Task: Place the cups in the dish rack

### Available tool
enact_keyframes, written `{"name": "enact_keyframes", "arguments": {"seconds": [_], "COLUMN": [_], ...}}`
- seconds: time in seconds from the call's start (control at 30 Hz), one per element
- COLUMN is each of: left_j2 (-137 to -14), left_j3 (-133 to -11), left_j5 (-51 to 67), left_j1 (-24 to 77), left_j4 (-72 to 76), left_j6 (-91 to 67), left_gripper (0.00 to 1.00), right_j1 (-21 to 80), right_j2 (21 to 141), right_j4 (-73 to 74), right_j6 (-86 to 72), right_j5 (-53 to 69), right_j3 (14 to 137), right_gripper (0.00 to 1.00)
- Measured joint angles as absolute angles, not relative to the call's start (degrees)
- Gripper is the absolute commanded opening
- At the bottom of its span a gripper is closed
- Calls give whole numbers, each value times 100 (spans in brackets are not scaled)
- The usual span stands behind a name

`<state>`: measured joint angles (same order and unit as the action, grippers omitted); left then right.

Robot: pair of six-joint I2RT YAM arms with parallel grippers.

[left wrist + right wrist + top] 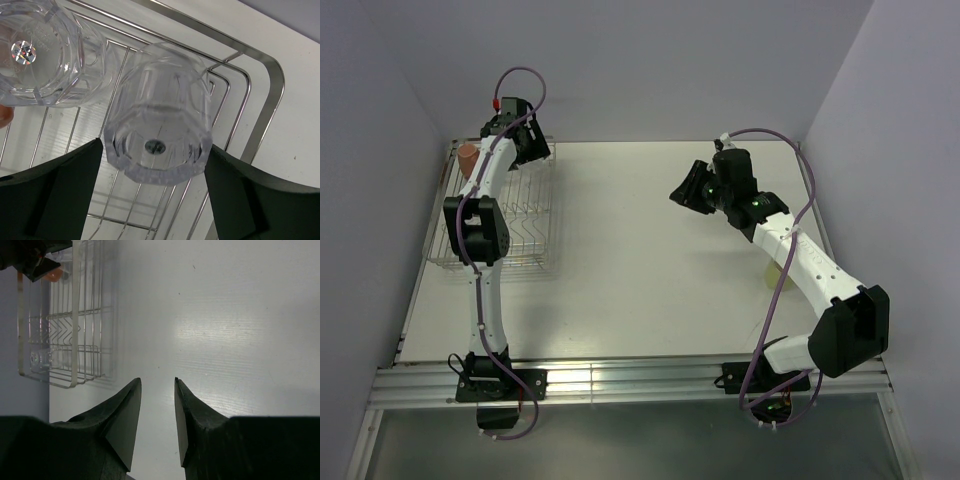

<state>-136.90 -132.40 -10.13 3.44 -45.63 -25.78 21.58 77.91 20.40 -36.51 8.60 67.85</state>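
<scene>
**Item 1.** Rectangular silver wire dish rack (525, 232). It stands at the far left of the white desk (650, 270), within the left arm's reach.

**Item 2.** Terracotta-orange mug (468, 158). It sits inside the rack at its far left corner. Which way up it stands is not clear.

**Item 3.** Clear faceted tumbler with a shiny sticker on its base (40, 50). It is in the rack, with its base toward the wrist camera and its mouth toward the wires, probably so that it drains.

**Item 4.** Second clear faceted tumbler (160, 125). It is also base-up, over the rack wires near the rounded corner of the rim and just beside Item 3. It is probably placed close to keep the cups in one row.

**Item 5.** Left gripper (155, 147). One dark finger (55, 190) flanks Item 4 on each side. It cannot be told whether the fingers press on the glass or stand just clear of it. Judged step: setting down and letting go of the last cup.

**Item 6.** Right gripper (156, 382). Its jaws are a little apart with nothing between them. It hangs above bare desk well apart from the rack, probably parked out of the left arm's way.
</scene>
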Motion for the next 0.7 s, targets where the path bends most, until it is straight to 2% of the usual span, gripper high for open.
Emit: {"name": "enact_keyframes", "arguments": {"seconds": [0.7], "left_j2": [-13659], "left_j3": [-13050], "left_j5": [-886], "left_j1": [344], "left_j4": [-4348], "left_j6": [-2571], "left_gripper": [89], "right_j1": [2158], "right_j2": [7791], "right_j4": [2161], "right_j6": [-3607], "right_j5": [781], "right_j3": [6792], "right_gripper": [41]}}
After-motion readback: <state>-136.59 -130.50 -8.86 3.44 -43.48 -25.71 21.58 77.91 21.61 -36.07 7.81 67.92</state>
